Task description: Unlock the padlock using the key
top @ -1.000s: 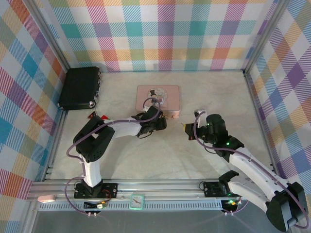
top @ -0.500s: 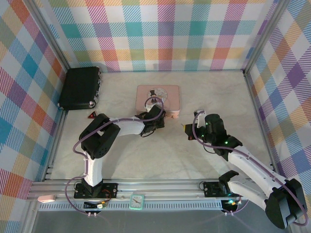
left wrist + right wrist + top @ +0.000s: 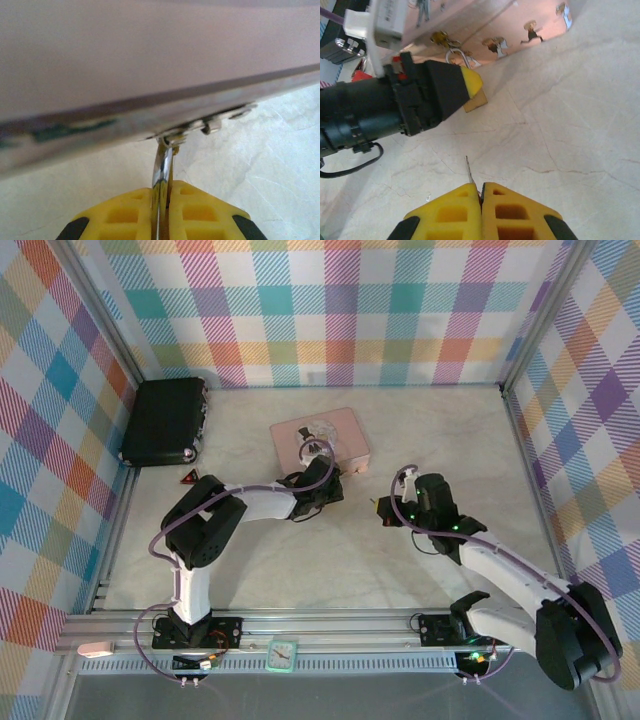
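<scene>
Left claw (image 3: 161, 196) pinches the tiny brass padlock (image 3: 475, 102) at the six-o'clock edge of the pink rectangular tin (image 3: 345, 436). Right claw (image 3: 481, 189), across bare tabletop (image 3: 355, 540) at three o'clock, clamps the thin silver key (image 3: 468, 171).

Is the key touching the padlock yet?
Apart. In the right wrist view the key pokes out of the shut right gripper, and bare table lies between its tip and the padlock by the pink tin.

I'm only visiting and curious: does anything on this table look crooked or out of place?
Yes: the pink tin sits crooked, its edges at an angle to the walls, while the black case lies square. The left gripper is clamped on the padlock hanging at the tin's near edge, which may be tugging it.
</scene>
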Action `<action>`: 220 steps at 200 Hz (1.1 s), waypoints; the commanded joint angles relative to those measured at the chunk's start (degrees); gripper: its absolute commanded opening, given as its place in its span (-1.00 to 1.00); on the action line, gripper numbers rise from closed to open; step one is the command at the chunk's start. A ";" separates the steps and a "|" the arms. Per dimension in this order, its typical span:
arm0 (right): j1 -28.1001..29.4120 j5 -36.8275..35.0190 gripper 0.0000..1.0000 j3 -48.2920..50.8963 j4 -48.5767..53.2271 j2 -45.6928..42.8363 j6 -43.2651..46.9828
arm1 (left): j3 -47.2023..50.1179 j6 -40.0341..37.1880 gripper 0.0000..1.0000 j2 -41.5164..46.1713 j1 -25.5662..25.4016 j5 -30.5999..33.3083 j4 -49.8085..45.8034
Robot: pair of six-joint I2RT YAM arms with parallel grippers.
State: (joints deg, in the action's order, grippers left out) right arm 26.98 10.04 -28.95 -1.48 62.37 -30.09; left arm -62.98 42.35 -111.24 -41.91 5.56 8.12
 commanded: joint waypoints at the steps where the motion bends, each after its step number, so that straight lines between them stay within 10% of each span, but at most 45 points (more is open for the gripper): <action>1: -0.35 2.70 -1.00 1.15 -5.65 2.76 -4.66 | 1.81 5.15 -1.00 2.32 1.57 -4.76 3.65; 123: -2.67 15.25 -1.00 3.45 -44.87 27.34 -24.92 | 9.22 20.22 -1.00 4.95 3.85 -13.15 22.10; 220: -2.98 17.58 -1.00 0.05 -47.45 31.89 -25.19 | 11.09 23.37 -1.00 5.76 3.99 -14.27 28.12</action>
State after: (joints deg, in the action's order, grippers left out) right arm 24.27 26.17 -26.52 -45.34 92.55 -54.72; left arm -52.71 62.67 -108.14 -38.30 -5.69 31.00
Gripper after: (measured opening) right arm 0.047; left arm 0.101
